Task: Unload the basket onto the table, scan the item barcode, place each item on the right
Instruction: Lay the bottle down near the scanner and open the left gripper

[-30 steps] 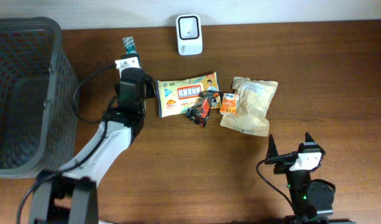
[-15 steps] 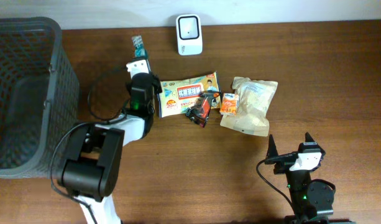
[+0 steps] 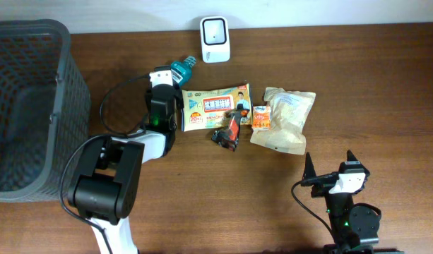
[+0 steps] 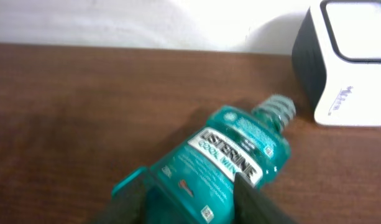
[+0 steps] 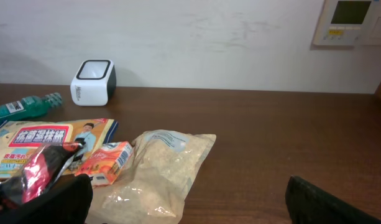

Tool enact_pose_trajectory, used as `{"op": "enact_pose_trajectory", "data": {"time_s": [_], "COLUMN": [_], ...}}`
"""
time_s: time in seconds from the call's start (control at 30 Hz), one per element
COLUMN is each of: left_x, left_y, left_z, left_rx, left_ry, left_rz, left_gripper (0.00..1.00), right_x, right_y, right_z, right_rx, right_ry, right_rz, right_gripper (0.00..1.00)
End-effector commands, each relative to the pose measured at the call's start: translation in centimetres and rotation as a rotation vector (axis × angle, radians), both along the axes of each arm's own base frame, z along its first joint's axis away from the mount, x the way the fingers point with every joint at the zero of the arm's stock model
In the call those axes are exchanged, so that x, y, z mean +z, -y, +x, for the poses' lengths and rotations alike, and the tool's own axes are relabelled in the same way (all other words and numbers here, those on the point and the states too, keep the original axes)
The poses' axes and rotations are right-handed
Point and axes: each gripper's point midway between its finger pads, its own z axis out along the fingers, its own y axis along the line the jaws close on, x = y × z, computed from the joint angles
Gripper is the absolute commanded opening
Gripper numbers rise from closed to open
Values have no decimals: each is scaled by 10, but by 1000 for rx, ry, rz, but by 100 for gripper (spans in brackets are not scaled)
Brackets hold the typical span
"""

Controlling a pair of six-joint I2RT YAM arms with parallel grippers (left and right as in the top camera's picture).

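Note:
A teal mouthwash bottle (image 3: 181,68) lies label-up on the wooden table, its cap pointing at the white scanner (image 3: 215,39) at the back edge. In the left wrist view the bottle (image 4: 230,155) stretches from between my fingers toward the scanner (image 4: 352,62). My left gripper (image 3: 168,77) (image 4: 190,202) stands open, one finger on each side of the bottle's base. No barcode shows, only a small square code on the bottle's face. My right gripper (image 3: 329,166) (image 5: 190,196) rests open near the front edge, with nothing in it.
A dark mesh basket (image 3: 32,106) fills the left side. Right of the left gripper lie a flat wipes pack (image 3: 215,106), a red wrapper (image 3: 229,128), a small orange carton (image 3: 260,116) and a clear bag (image 3: 285,120). The wall runs right behind the scanner.
My left gripper moved right toward the scanner with the bottle. The bottle has swung from pointing away to pointing right at the scanner, and the jaws have widened around it.

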Motion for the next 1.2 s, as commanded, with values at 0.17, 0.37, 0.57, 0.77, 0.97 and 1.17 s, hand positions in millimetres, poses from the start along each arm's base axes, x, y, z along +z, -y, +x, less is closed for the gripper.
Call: {"op": "enact_pose_trajectory", "data": {"time_s": [0.17, 0.37, 0.57, 0.77, 0.97, 1.17], "left_x": [71, 90, 123, 150, 147, 134], "left_y": [-4, -14, -2, 6, 23, 29], "left_z": [-21, -67, -112, -156, -183, -196], "left_rx": [-29, -48, -171, -268, -384, -423], "left_ry": [-10, -157, -207, -226, -296, -374], "left_rz": [31, 58, 2, -48, -109, -133], "left_gripper": [80, 99, 99, 99, 99, 99], "right_x": [-4, -4, -4, -4, -4, -4], "right_y": [-1, -1, -1, -1, -1, -1], "right_z": [0, 0, 0, 0, 0, 0], "right_rx": [5, 5, 5, 5, 5, 5], "right_ry": [-5, -5, -5, -5, -5, -5], "right_rz": [-6, -6, -6, -6, -6, -6], "right_gripper": [99, 98, 99, 99, 98, 98]}}
